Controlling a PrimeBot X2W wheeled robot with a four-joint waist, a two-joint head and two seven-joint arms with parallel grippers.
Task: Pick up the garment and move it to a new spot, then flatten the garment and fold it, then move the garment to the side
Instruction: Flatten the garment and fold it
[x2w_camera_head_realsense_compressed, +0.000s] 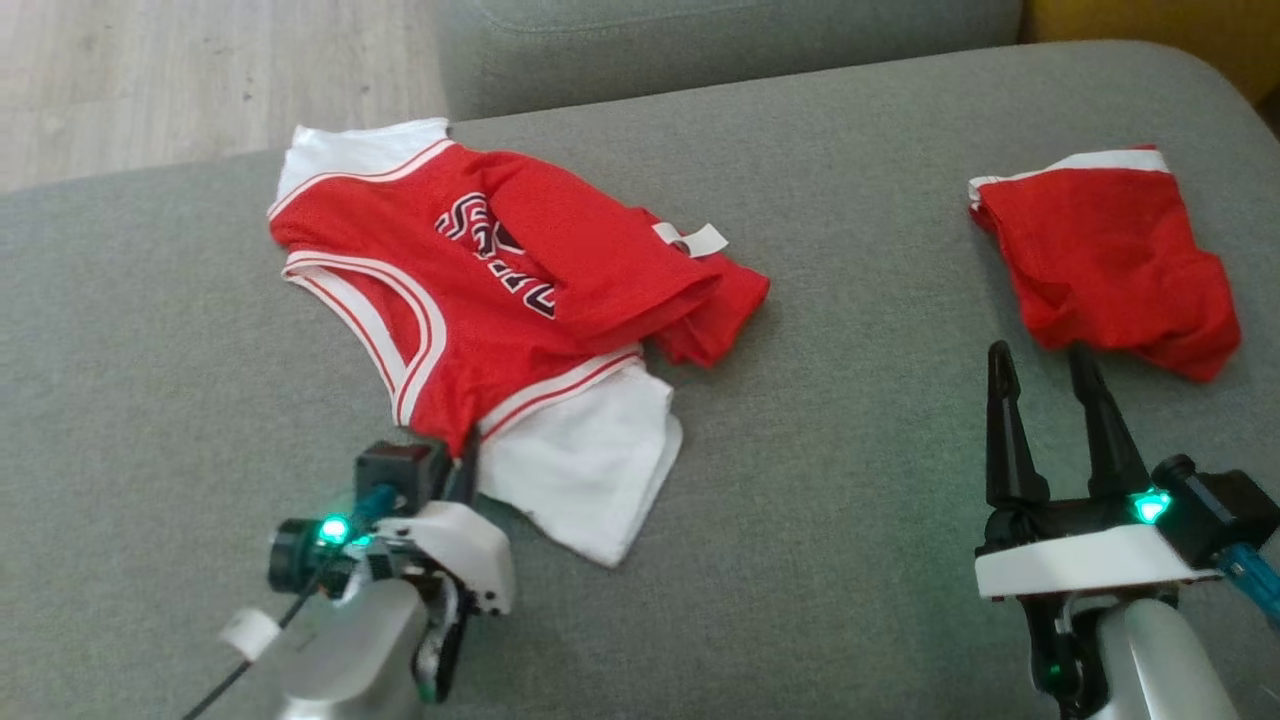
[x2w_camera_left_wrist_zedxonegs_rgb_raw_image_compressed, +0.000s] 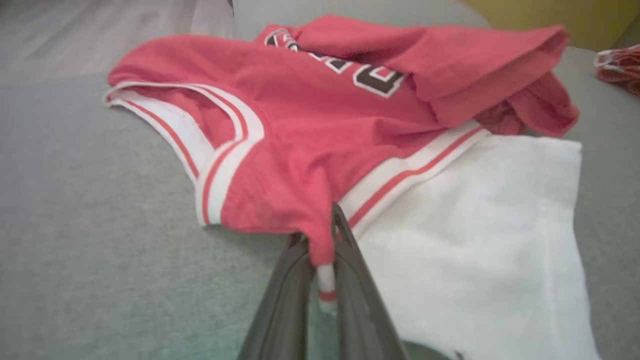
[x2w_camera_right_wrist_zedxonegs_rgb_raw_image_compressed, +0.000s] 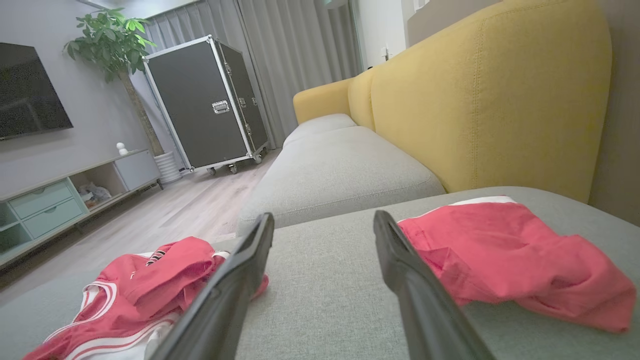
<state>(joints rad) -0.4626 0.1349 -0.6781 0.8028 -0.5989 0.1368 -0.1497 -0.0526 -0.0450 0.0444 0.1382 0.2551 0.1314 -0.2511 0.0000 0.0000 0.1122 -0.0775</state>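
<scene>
Tightly, left gripper (x2w_camera_left_wrist_zedxonegs_rgb_raw_image_compressed: 322, 235) clamps corner of the jersey (x2w_camera_left_wrist_zedxonegs_rgb_raw_image_compressed: 300, 150).

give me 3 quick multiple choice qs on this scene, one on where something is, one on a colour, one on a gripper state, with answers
1. Where are the red shorts relative to the jersey in the head view?
A. on top of it
B. to its right, apart from it, on the sofa cushion
C. on the floor

2. What colour is the fabric spread beside the jersey's near striped trim?
A. blue
B. yellow
C. white

3. What is the left gripper doing?
A. shut on a corner of the jersey
B. open above the cushion
C. shut on the shorts

Answers:
1. B, bare grey cushion lies between the two.
2. C, the head and left wrist views show a plain white panel.
3. A, the left wrist view shows its fingers pinching red cloth.
</scene>
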